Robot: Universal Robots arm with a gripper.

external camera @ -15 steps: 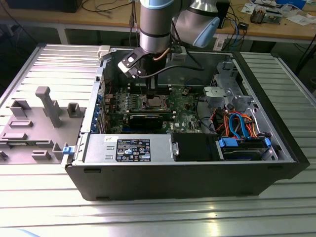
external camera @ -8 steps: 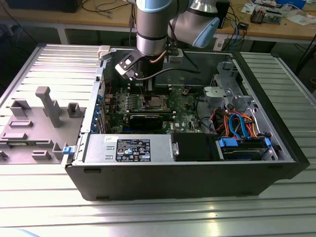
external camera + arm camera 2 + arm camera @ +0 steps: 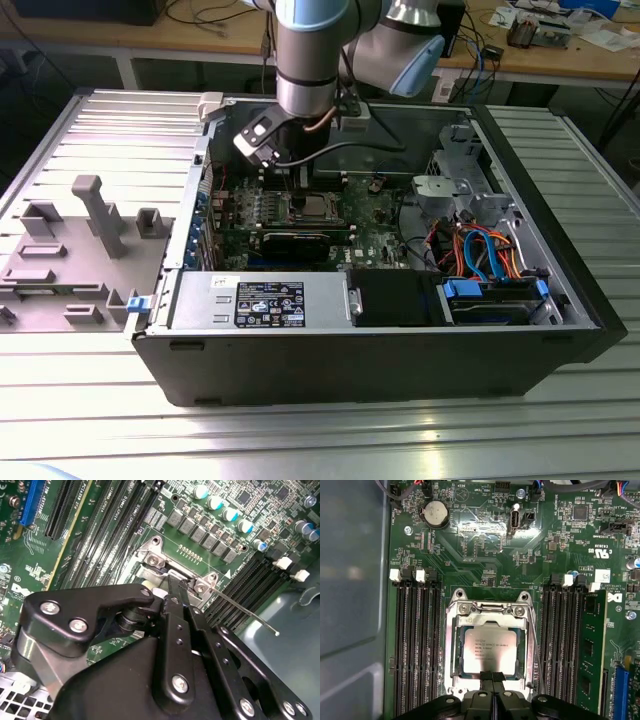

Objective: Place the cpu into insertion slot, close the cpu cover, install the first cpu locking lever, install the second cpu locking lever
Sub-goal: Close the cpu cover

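Deep inside the open case (image 3: pixel 350 360), under the arm (image 3: pixel 310 60), the cpu (image 3: pixel 492 647) lies flat, face up, square in the insertion slot (image 3: pixel 490 605), with the cpu cover (image 3: pixel 456 652) down around it. I see the gripper (image 3: pixel 492 676) with fingers pressed together, nothing visible between them, tips at the cover's edge. Memory slots (image 3: pixel 417 645) crowd both sides, and a thin lever (image 3: pixel 245 612) juts free past one corner
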